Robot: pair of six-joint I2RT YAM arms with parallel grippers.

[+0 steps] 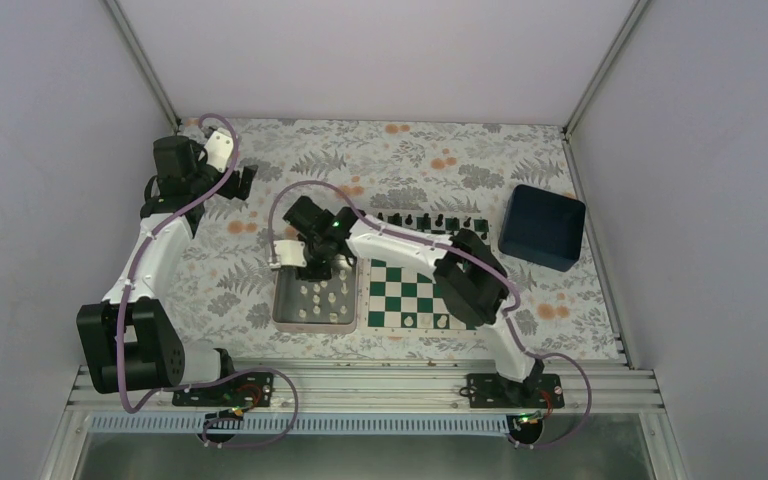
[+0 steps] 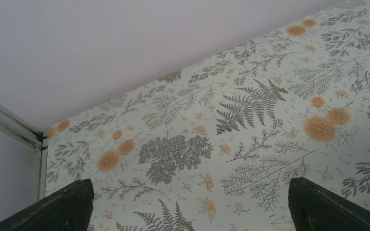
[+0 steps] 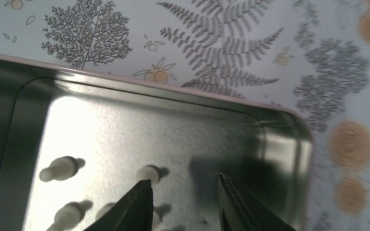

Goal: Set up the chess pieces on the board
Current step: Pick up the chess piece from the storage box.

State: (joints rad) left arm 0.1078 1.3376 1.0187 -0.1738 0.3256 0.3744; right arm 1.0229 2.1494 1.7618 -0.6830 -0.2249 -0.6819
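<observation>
Hovering over upright chess pieces (image 3: 60,167) in tray (image 3: 279,144), right fingers (image 3: 137,207) apart; left fingers (image 2: 67,207) too.

Parted fingers (image 3: 136,208) over silver tray (image 3: 125,120) — cream chess pieces (image 3: 60,168) inside

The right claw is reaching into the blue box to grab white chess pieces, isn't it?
No. The right gripper is reaching into the silver tray to grab white chess pieces. The right wrist view shows it.
</observation>
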